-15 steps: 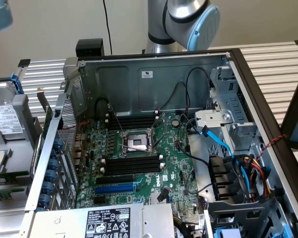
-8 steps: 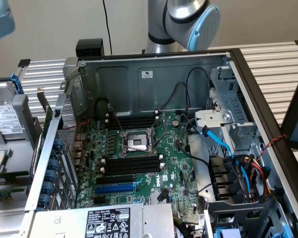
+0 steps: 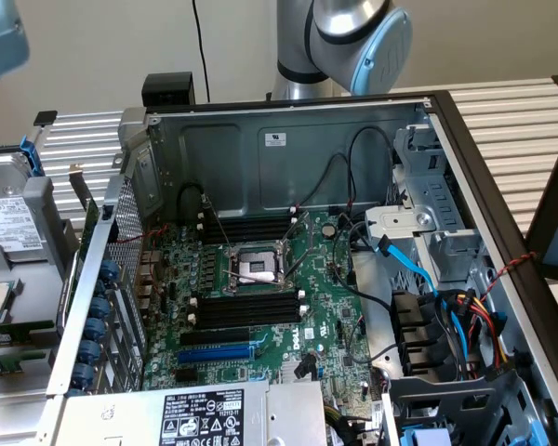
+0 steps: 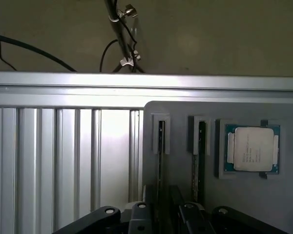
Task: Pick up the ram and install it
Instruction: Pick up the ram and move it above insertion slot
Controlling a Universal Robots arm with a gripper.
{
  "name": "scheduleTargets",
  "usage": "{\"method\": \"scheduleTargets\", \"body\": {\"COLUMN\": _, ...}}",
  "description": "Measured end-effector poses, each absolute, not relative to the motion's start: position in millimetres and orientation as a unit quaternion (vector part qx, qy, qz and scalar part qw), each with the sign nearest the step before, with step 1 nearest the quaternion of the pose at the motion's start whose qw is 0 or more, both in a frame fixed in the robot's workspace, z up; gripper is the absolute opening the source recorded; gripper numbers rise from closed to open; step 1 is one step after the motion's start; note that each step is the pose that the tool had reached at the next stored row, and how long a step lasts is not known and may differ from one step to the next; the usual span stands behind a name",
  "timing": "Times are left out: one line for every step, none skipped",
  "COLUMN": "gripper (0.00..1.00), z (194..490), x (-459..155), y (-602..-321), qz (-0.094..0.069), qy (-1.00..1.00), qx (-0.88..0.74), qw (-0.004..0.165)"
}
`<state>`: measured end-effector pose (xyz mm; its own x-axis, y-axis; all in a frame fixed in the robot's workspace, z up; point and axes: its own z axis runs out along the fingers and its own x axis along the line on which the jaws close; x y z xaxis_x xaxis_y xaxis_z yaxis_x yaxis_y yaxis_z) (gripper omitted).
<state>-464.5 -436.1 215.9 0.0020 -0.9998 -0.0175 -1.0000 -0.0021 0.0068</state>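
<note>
Exterior view: a ribbed aluminium table (image 3: pixel 511 121) is seen against a pale wall, and an open computer case (image 3: pixel 288 139) is laid on it. Inside, a green motherboard (image 3: pixel 321 325) is exposed, with a processor socket (image 3: pixel 254 268) set between banks of long black memory slots (image 3: pixel 246 311) and a blue expansion slot (image 3: pixel 214 354) just on the near side of them. A labelled power supply (image 3: pixel 205 413) is fitted at the near edge. The grey robot arm (image 3: pixel 344 37) is mounted behind the case.

In the wrist view the same ribbed surface is met by a plain wall with black cables (image 4: pixel 119 34) hung along it. A grey holder (image 4: pixel 180 112) is laid on the table; the ram (image 4: pixel 161 156) is stood on edge in one of its slots, a second stick (image 4: pixel 201 156) in the next, and a processor (image 4: pixel 253 148) is seated in a recess beside them. The gripper (image 4: pixel 163 219) is held over the holder, its fingers (image 4: pixel 141 217) only a narrow gap apart, with nothing gripped.
</note>
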Motion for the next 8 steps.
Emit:
{"method": "scheduleTargets", "body": {"gripper": 0.27, "z": 215.3, "x": -464.2, "y": -436.0, "qz": 0.009, "qy": 0.707, "qx": -0.707, "qw": 0.004}}
{"method": "scheduleTargets", "body": {"gripper": 0.27, "z": 215.3, "x": -464.3, "y": -436.0, "qz": 0.009, "qy": 0.707, "qx": -0.707, "qw": 0.004}}
{"method": "scheduleTargets", "body": {"gripper": 0.27, "z": 215.3, "x": -464.3, "y": -436.1, "qz": 0.009, "qy": 0.707, "qx": -0.707, "qw": 0.004}}
{"method": "scheduleTargets", "body": {"gripper": 0.27, "z": 215.1, "x": -464.1, "y": -436.4, "qz": 0.009, "qy": 0.707, "qx": -0.707, "qw": 0.004}}
{"method": "scheduleTargets", "body": {"gripper": 0.27, "z": 213.7, "x": -464.1, "y": -436.7, "qz": 0.009, "qy": 0.707, "qx": -0.708, "qw": 0.004}}
{"method": "scheduleTargets", "body": {"gripper": 0.27, "z": 212.1, "x": -464.1, "y": -436.7, "qz": 0.009, "qy": 0.707, "qx": -0.707, "qw": 0.004}}
{"method": "scheduleTargets", "body": {"gripper": 0.27, "z": 211.3, "x": -464.1, "y": -436.7, "qz": 0.009, "qy": 0.707, "qx": -0.707, "qw": 0.004}}
{"method": "scheduleTargets", "body": {"gripper": 0.27, "z": 211.4, "x": -464.1, "y": -436.7, "qz": 0.009, "qy": 0.707, "qx": -0.707, "qw": 0.004}}
